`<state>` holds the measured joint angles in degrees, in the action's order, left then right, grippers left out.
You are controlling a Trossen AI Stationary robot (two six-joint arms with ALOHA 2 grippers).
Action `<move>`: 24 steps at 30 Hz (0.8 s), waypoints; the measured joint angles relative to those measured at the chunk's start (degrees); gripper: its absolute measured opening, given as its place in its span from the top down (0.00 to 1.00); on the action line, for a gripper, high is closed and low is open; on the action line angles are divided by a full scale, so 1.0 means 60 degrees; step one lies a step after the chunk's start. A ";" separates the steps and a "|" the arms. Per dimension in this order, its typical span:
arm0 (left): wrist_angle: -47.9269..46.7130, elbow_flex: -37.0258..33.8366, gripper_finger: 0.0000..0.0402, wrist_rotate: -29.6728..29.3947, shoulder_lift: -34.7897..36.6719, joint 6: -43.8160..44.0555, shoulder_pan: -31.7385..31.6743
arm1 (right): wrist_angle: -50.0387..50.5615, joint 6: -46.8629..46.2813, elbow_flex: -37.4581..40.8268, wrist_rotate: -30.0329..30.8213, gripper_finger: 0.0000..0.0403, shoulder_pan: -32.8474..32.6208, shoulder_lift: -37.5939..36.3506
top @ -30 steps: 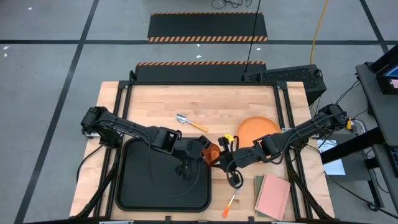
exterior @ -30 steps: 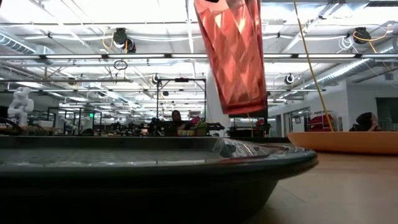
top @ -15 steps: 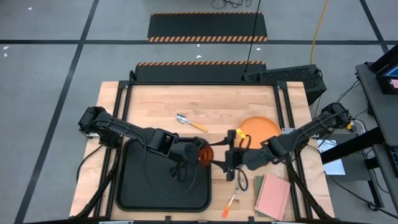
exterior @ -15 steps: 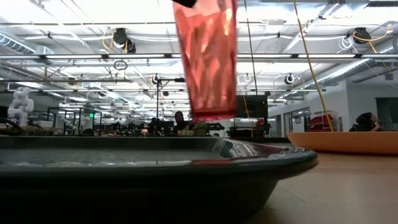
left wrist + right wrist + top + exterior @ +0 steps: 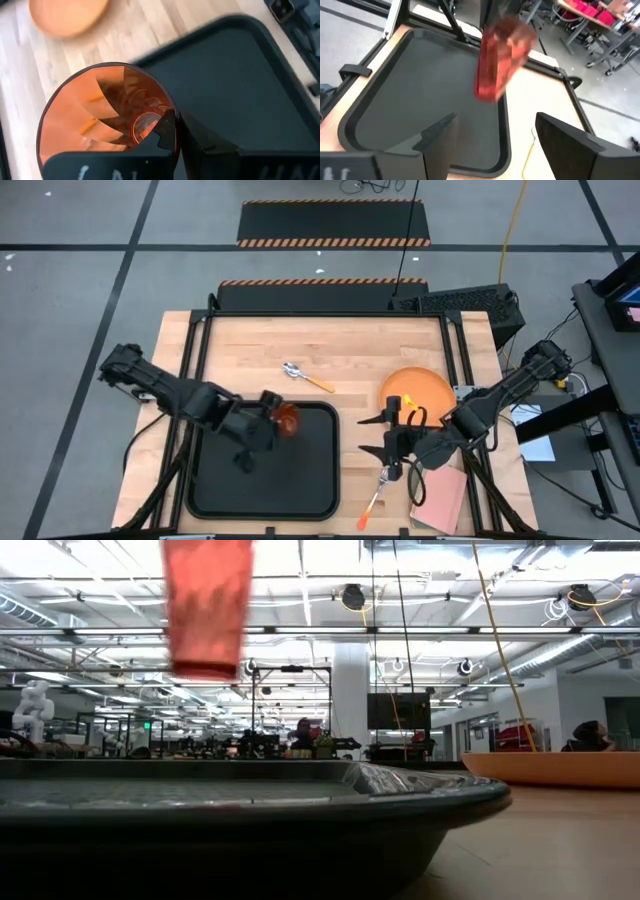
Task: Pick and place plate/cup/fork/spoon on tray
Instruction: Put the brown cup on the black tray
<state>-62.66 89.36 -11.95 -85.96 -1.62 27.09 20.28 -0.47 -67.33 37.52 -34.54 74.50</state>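
Observation:
The amber cup [image 5: 287,419] hangs over the black tray [image 5: 215,480], in its far middle part, with my left gripper [image 5: 277,424] shut on it. In the low view the cup [image 5: 207,605] is upright and well above the tray's rim [image 5: 400,790]. My right gripper [image 5: 380,436] stands open to the right of the tray, above the bare table, with nothing between its fingers. The orange plate [image 5: 415,392] lies flat on the table at the right. The spoon [image 5: 305,377] lies beyond the tray. The fork [image 5: 372,502] lies near the front edge. My left gripper holds the cup by its wall at the rim [image 5: 171,106], with one finger [image 5: 166,131] inside the cup and the other outside. The fingers come from above, slanting down. The cup hangs below them, mouth up, lifted clear of the tray.
A pink notebook [image 5: 440,495] lies at the near right corner, beside the fork. Black frame rails [image 5: 195,340] run along the table's left and right sides. The tray floor [image 5: 410,90] under the cup is bare.
My right gripper has opened, let go of the cup and drawn back toward the table's right edge. My left gripper has carried the cup up and toward the table's left, from the tray's right rim to above the tray's middle, rolling as it went.

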 joint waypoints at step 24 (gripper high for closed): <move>-0.3767 -0.2369 0.97 -0.1514 0.1955 0.7407 0.1599 | 0.0472 -0.0707 0.0000 -0.0008 0.36 -0.0012 0.0004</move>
<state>-85.27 75.15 -21.04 -74.23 42.83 36.69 23.11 -4.71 -67.33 37.47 -34.61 74.52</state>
